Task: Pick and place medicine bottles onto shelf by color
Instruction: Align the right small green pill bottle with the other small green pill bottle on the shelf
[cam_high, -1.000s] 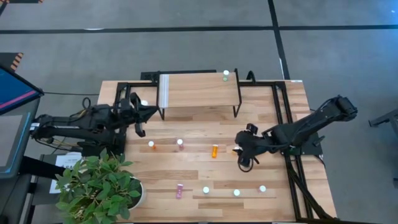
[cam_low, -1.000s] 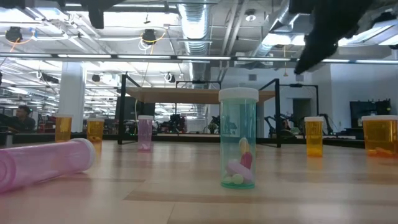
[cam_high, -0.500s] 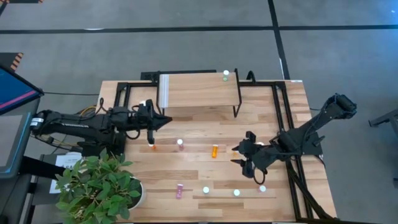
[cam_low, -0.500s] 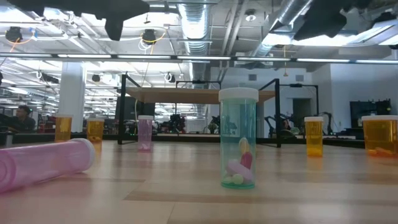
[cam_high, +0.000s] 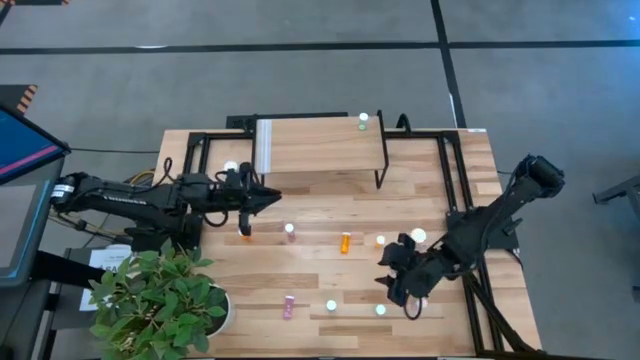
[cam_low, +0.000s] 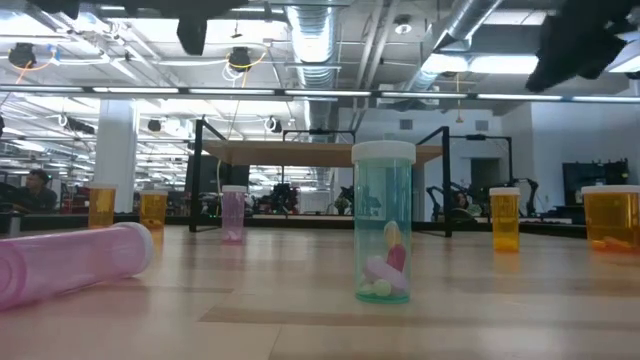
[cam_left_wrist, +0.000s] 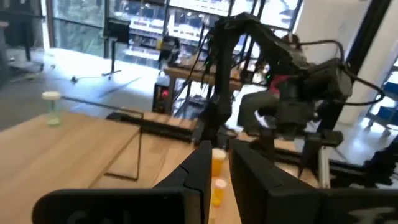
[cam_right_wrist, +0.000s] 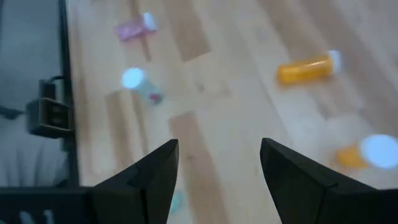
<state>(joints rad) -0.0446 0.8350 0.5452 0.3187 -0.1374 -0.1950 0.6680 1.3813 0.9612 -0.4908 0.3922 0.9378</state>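
Observation:
The shelf (cam_high: 320, 145) stands at the table's far middle, with one pale green bottle (cam_high: 363, 121) on its far right corner. The other bottles stand or lie on the table. An orange one (cam_high: 244, 232), a pink one (cam_high: 290, 230) and a lying orange one (cam_high: 346, 241) are in the middle row. A lying pink one (cam_high: 289, 305) and two green ones (cam_high: 331, 306) (cam_high: 380, 310) are near the front. My left gripper (cam_high: 268, 198) is shut and empty, above the table just near of the shelf's left end. My right gripper (cam_high: 402, 288) is open and empty, above the front right bottles.
A potted plant (cam_high: 160, 300) stands at the table's near left corner. Black frame rails (cam_high: 455, 190) run along the right side. Two more white-capped bottles (cam_high: 380, 241) (cam_high: 418, 236) stand right of the lying orange one. In the low view a green bottle (cam_low: 383, 225) stands close.
My left gripper has gone toward the table's right, from beside the left frame to just near of the shelf's left end. My right gripper has gone toward the near edge, uncovering two bottles it stood over, and now hangs over the front right bottles.

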